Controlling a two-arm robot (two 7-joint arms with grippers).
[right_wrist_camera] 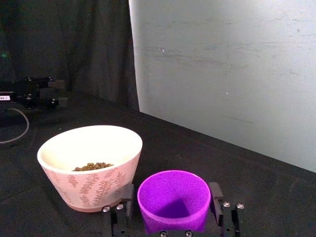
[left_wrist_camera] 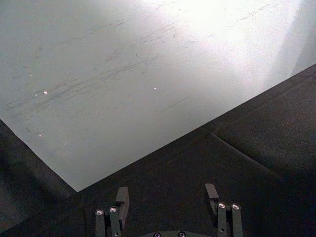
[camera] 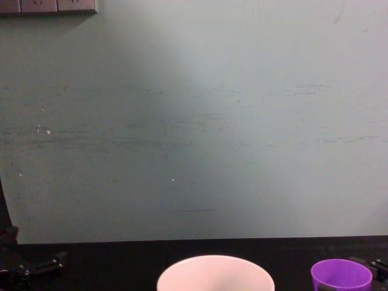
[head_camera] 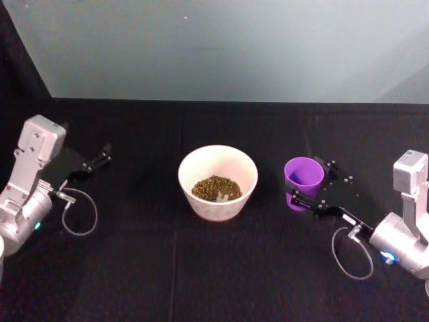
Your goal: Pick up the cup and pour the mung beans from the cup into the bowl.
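The bowl [head_camera: 218, 181] is white with a faint leaf pattern and stands mid-table on the black cloth, a heap of mung beans [head_camera: 216, 188] in its bottom. The bowl [right_wrist_camera: 90, 165] and the beans [right_wrist_camera: 93, 167] also appear in the right wrist view. To its right the purple cup [head_camera: 303, 180] is upright, and its inside [right_wrist_camera: 174, 200] looks empty. My right gripper [head_camera: 307, 182] is open around the cup, one finger on each side of it [right_wrist_camera: 172, 205]. Far left, my left gripper [head_camera: 102, 158] hangs open over bare cloth [left_wrist_camera: 167, 197], holding nothing.
A pale wall panel [head_camera: 221, 47] rises along the table's far edge. Black cloth [head_camera: 201, 268] covers the table. Cable loops [head_camera: 80, 215] hang from the left wrist and the right wrist [head_camera: 352, 255]. The bowl rim [camera: 215, 270] and the cup rim [camera: 341, 274] show low in the chest view.
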